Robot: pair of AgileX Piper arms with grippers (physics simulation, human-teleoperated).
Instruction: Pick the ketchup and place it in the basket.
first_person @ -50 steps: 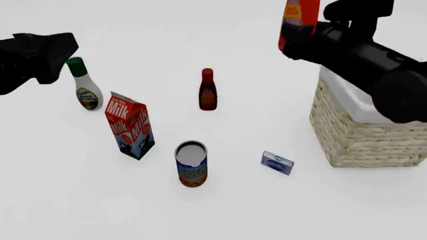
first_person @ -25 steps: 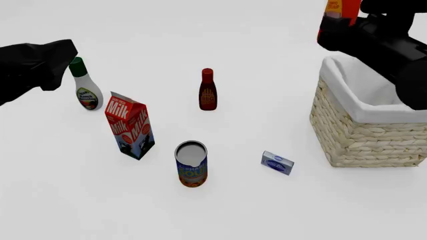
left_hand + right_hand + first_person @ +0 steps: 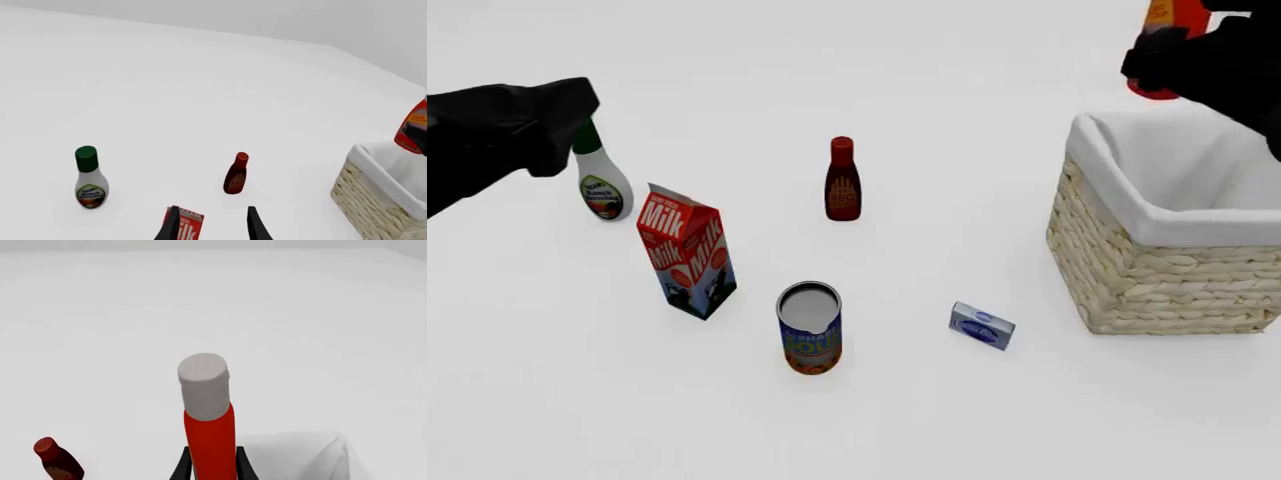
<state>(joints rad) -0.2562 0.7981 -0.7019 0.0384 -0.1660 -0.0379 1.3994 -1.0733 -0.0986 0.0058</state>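
The ketchup (image 3: 1169, 20) is a red-orange bottle held high at the far right, above the back left corner of the basket (image 3: 1154, 270), a woven wicker basket with a white lining. My right gripper (image 3: 211, 467) is shut on the bottle's red body (image 3: 210, 440), with the white cap pointing toward the camera. The basket's lining (image 3: 293, 455) shows just below it. In the left wrist view the ketchup (image 3: 413, 127) hangs over the basket's rim (image 3: 373, 200). My left gripper (image 3: 212, 220) is open and empty, held above the milk carton.
On the table stand a white bottle with a green cap (image 3: 601, 185), a small dark-red bottle (image 3: 842, 180), a red milk carton (image 3: 687, 250), an open can (image 3: 810, 328) and a small blue box (image 3: 981, 326). The left arm (image 3: 494, 135) hangs over the far left.
My right arm has carried the ketchup to the right and away, from left of the basket to above its back corner. The left arm has shifted slightly.
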